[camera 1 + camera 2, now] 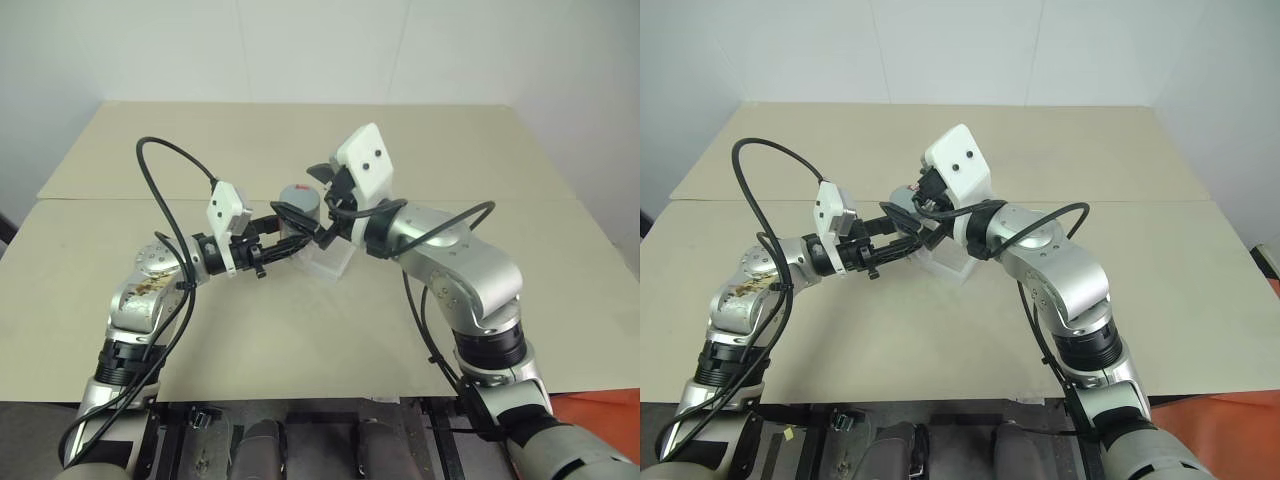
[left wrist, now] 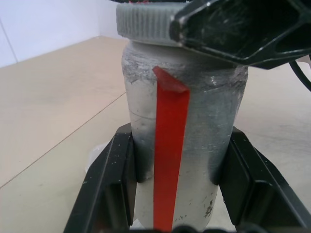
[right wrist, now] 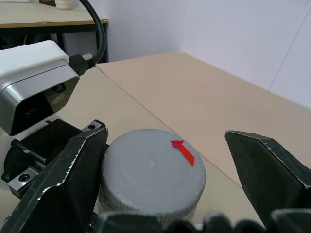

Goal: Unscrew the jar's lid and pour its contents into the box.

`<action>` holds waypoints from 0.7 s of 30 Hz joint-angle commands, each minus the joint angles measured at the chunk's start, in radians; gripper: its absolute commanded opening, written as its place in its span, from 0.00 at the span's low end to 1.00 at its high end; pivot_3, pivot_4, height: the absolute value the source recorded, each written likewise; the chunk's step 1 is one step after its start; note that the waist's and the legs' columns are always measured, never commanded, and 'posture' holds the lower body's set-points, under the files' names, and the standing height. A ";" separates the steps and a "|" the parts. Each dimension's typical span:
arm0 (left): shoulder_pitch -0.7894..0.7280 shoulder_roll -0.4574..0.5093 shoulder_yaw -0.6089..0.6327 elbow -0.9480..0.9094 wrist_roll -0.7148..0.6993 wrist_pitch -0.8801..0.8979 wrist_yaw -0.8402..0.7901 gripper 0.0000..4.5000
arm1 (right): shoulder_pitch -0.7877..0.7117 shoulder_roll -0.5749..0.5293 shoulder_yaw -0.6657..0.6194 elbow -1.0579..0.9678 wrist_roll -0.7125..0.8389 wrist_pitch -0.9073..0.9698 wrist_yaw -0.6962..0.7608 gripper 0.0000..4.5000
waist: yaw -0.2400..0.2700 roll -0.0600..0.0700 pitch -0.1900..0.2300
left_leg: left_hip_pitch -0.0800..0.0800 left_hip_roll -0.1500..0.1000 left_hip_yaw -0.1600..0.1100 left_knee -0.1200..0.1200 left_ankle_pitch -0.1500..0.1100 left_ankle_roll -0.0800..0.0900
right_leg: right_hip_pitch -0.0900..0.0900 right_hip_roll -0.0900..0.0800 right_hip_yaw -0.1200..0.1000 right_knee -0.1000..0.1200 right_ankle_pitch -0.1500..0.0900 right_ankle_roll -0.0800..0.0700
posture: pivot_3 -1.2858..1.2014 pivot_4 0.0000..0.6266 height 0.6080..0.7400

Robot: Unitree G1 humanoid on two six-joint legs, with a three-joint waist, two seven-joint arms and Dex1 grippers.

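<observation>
Right wrist view, lid (image 3: 151, 171) between open right hand (image 3: 177, 177) fingers

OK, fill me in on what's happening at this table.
The robot is about to unscrew a jar. Its left gripper is shut on the grey jar with the red stripe, holding it upright over the tan table. The right gripper is open, its fingers on either side of the lid, which is on the jar. The clear box sits just below.

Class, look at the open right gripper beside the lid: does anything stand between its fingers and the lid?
Nothing visible does. The right gripper straddles the lid, one finger against its rim, the other apart. The left gripper grips the jar lower down.
</observation>
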 commanded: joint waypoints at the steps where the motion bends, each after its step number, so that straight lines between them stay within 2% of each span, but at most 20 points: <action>1: -0.003 0.016 0.023 -0.039 -0.008 -0.020 -0.008 0.44 | 0.014 -0.029 -0.041 -0.050 0.008 0.003 0.017 0.99 | 0.000 0.000 0.000 | 0.000 0.000 0.000 0.000 0.000 0.000 | 0.000 0.000 0.000 0.000 0.000 0.000 | 0.52 0.24 1.00; 21: 0.007 0.040 0.032 -0.056 -0.028 -0.012 -0.023 0.44 | 0.077 -0.126 -0.116 -0.110 0.067 0.009 0.054 0.99 | 0.000 0.000 0.000 | 0.000 0.000 0.000 0.000 0.000 0.000 | 0.000 0.000 0.000 -0.001 0.000 0.000 | 0.52 0.24 1.00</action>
